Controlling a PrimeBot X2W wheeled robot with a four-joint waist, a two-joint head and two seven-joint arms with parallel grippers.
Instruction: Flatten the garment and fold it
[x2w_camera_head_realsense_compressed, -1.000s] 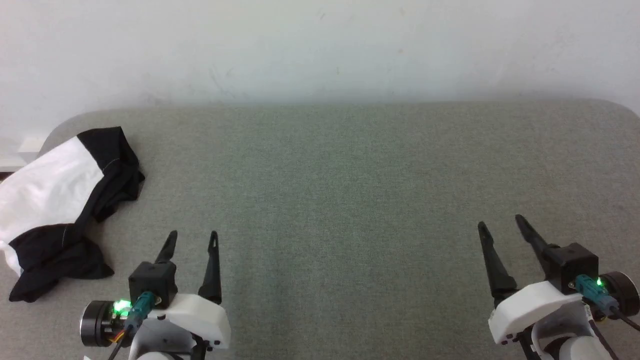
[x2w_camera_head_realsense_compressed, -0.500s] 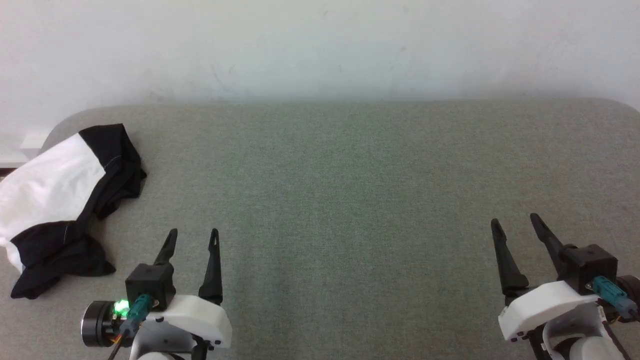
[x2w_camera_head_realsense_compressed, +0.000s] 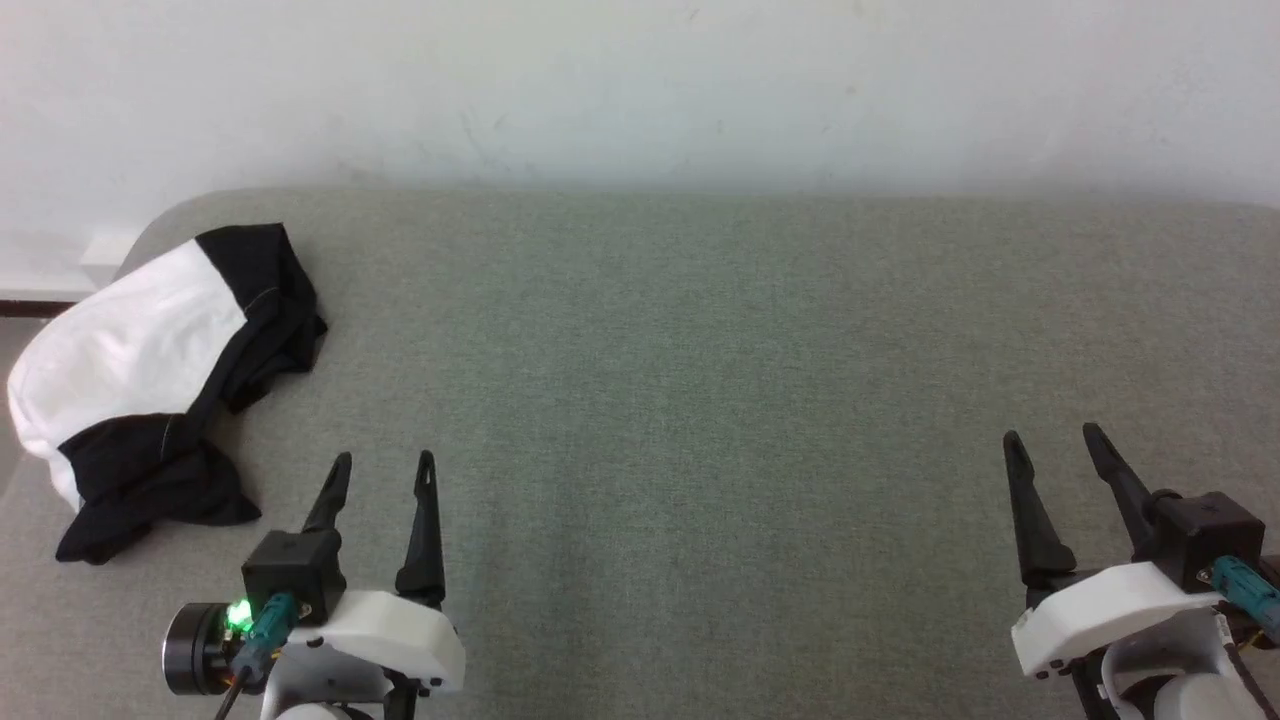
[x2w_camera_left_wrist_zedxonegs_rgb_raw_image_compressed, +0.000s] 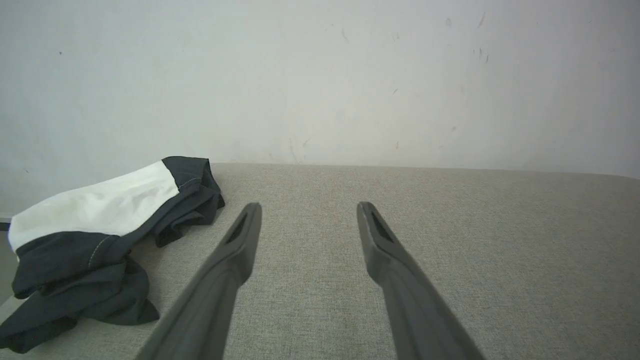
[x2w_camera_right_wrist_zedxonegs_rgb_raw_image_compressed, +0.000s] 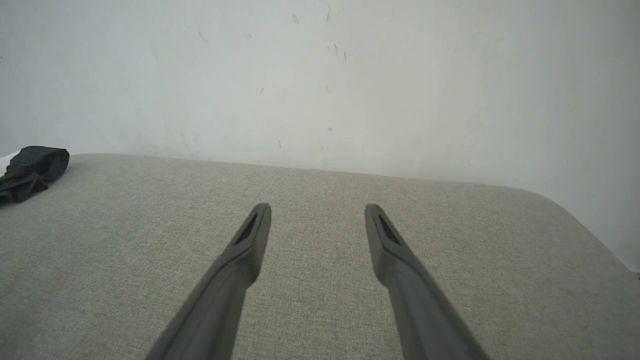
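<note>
The garment (x2w_camera_head_realsense_compressed: 150, 380), white in the middle with black sleeves, lies crumpled in a heap at the table's far left edge. In the left wrist view the garment (x2w_camera_left_wrist_zedxonegs_rgb_raw_image_compressed: 100, 235) sits left of my fingers. A black bit of the garment (x2w_camera_right_wrist_zedxonegs_rgb_raw_image_compressed: 30, 170) shows at the far left of the right wrist view. My left gripper (x2w_camera_head_realsense_compressed: 385, 463) stands open at the lower left, just right of the heap, nothing between its fingers. My right gripper (x2w_camera_head_realsense_compressed: 1052, 437) stands open and empty at the lower right, far from the garment.
The grey fabric-covered table (x2w_camera_head_realsense_compressed: 700, 350) has rounded corners and runs back to a white wall (x2w_camera_head_realsense_compressed: 640, 90). Its left edge lies just beyond the garment. Open table surface spans between the two grippers.
The head view has shifted, so the garment sits further right in the picture. The right gripper has drawn toward the right and both pairs of fingers have spread slightly.
</note>
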